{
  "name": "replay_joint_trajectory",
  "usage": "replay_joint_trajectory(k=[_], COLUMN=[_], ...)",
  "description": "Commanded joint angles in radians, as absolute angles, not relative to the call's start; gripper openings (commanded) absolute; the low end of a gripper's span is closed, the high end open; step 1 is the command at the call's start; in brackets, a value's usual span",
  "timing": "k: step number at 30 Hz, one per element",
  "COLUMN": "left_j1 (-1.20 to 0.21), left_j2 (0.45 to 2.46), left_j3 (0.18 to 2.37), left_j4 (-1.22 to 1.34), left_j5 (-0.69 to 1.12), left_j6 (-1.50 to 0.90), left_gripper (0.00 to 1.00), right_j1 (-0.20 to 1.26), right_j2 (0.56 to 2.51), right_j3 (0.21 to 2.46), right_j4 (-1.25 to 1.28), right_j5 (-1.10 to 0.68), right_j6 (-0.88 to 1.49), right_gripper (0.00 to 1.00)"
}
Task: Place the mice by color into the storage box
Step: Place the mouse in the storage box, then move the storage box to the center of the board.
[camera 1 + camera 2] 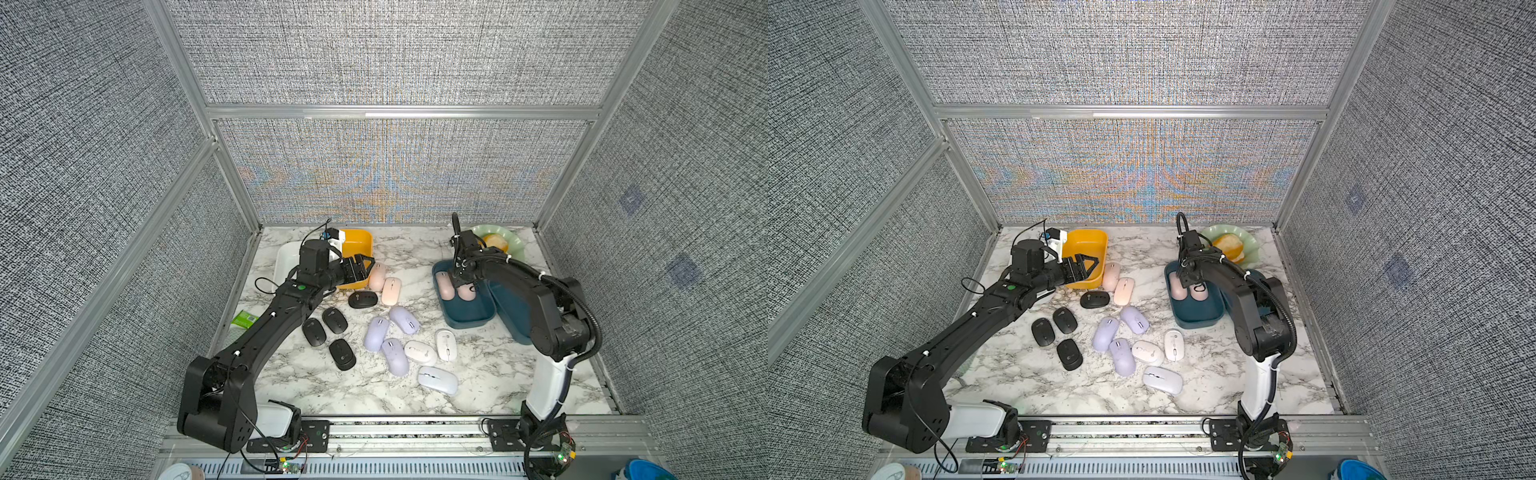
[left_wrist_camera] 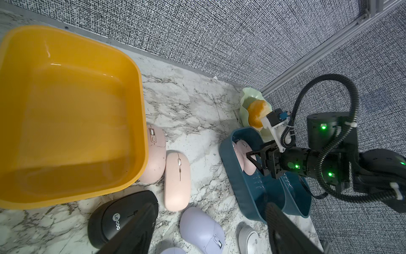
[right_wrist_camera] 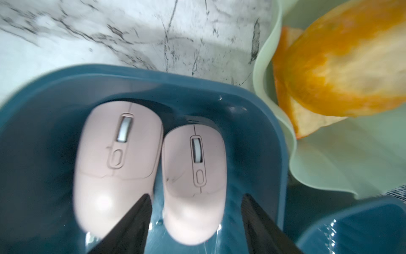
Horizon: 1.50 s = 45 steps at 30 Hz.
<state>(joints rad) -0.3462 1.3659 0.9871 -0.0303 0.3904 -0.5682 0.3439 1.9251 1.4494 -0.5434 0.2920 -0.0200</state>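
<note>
A: What is left of the pink colour?
B: Two, outside any box. The first pink mouse (image 1: 377,276) lies against the yellow bin (image 1: 357,239), on the bin's side that faces the teal box (image 1: 465,320). The second pink mouse (image 1: 391,291) lies just beside it, a little farther from the bin. Both long axes run along that bin wall.
A: Which arm is nearer?
B: The left gripper (image 1: 368,268), I judge. It hangs over that same edge of the yellow bin, jaws wide apart, holding nothing. The right gripper (image 3: 196,198) is well apart from the bin, down in the teal box, jaws spread on both sides of the placed pink mouse (image 3: 193,182) (released, it seems, not grasped).
A: And the containers?
B: The teal box holds the placed pink mouse and its pink neighbour (image 3: 116,158), side by side, touching. The yellow bin is empty.
</note>
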Motion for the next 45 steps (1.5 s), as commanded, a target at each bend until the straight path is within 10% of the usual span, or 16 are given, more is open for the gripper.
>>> replay_joint_trajectory(k=[1,9,18,33,45], left_j1=[-0.347,-0.346,-0.346,-0.347,-0.346], left_j2=[1.360,1.327,1.332,1.332,1.330], left_j3=[0.997,1.006,1.008,1.021,1.025], left_j4=[-0.028,-0.074,-0.071,-0.088,-0.091], left_j5=[0.368,0.255,0.281,0.287,0.291], left_j6=[-0.556,-0.536,-0.545,-0.543,-0.545], left_gripper=[0.81,0.81,0.81,0.81,0.81], right_j1=[0.384,0.601,0.606,0.612,0.628], right_j2=[1.881,1.740,1.702,1.838,2.001], right_j3=[1.443,1.325,1.200,1.265,1.491], right_j4=[-0.581,-0.546,-0.564,-0.488,-0.491], right_j5=[0.339,0.545,0.357,0.255,0.283], right_j6=[0.044,0.161,0.244,0.283,0.354], right_gripper=[0.66,0.61,0.60,0.21,0.08])
